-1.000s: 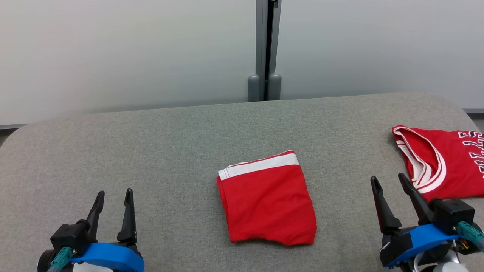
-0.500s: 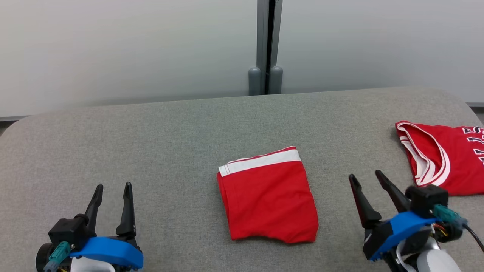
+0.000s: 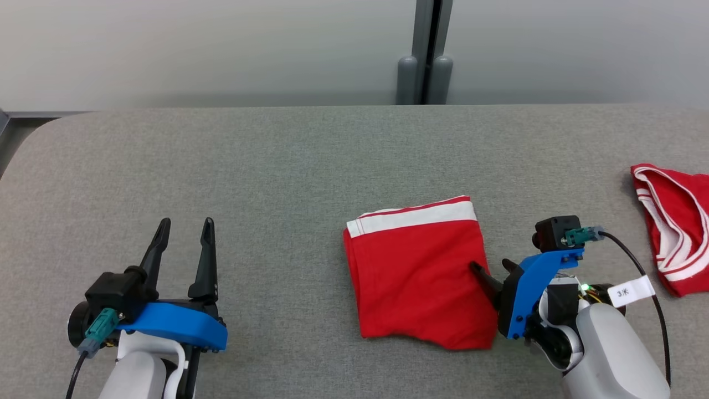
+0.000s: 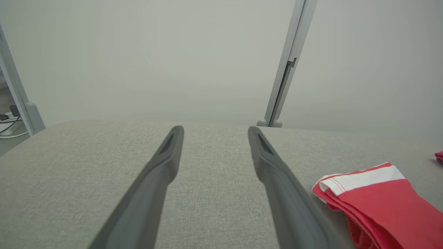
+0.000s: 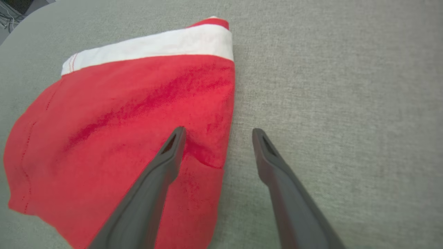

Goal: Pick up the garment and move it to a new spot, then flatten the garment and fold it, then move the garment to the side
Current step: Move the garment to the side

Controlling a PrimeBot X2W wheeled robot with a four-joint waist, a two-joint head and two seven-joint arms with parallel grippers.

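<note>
The garment [image 3: 418, 271] is red with a white band along its far edge and lies folded in a rough square mid-table. My right gripper [image 3: 490, 266] is open at the garment's right edge. In the right wrist view the right gripper [image 5: 218, 130] straddles that edge of the garment [image 5: 121, 121]: one finger is over the red cloth, the other over bare table. Whether the fingers touch the cloth I cannot tell. My left gripper [image 3: 186, 221] stands open and empty at the lower left, well away from the garment. The left wrist view shows the left gripper [image 4: 215, 128] open, with the garment [image 4: 380, 197] to its right.
The table [image 3: 277, 166] is covered in grey fabric with rounded corners. A second red jersey [image 3: 673, 244] with white trim lies at the right edge. A grey post [image 3: 425, 55] stands behind the table against a pale wall.
The head camera has shifted. My right gripper has swung left from near the jersey to the folded garment's right edge, still open. The left gripper has kept its pose.
</note>
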